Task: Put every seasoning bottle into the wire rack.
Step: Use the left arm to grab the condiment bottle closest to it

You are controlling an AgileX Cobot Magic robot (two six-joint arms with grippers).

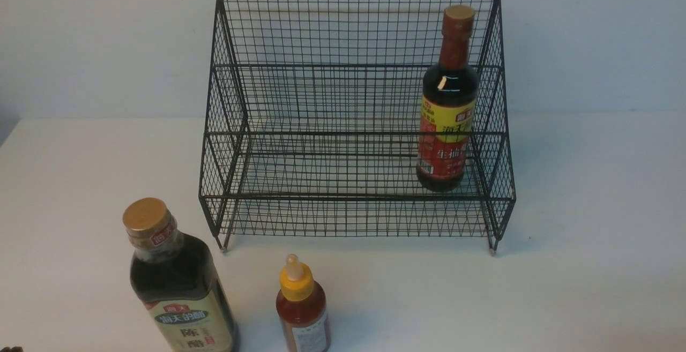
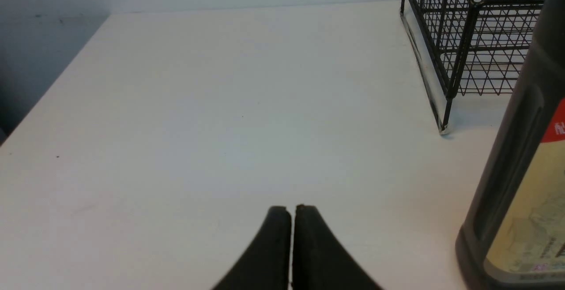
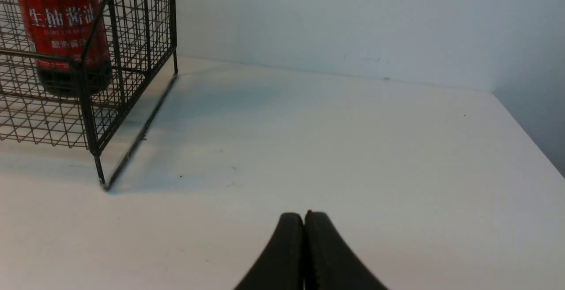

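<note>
White table [image 1: 589,287], pale wall behind. Wire rack [image 1: 353,100] sits at back centre. 1 of 3 seasoning bottles is in: red-neck bottle [image 1: 448,100], yellow-red label, upright in the lower tier at the right end. The other 2 stand on the table in front of the rack's left half: gold-cap bottle [image 1: 177,282] and, to its right, small red sauce bottle [image 1: 302,309]. Left gripper [image 2: 291,212] and right gripper [image 3: 303,219] both have fingers pressed together, holding nothing.
</note>
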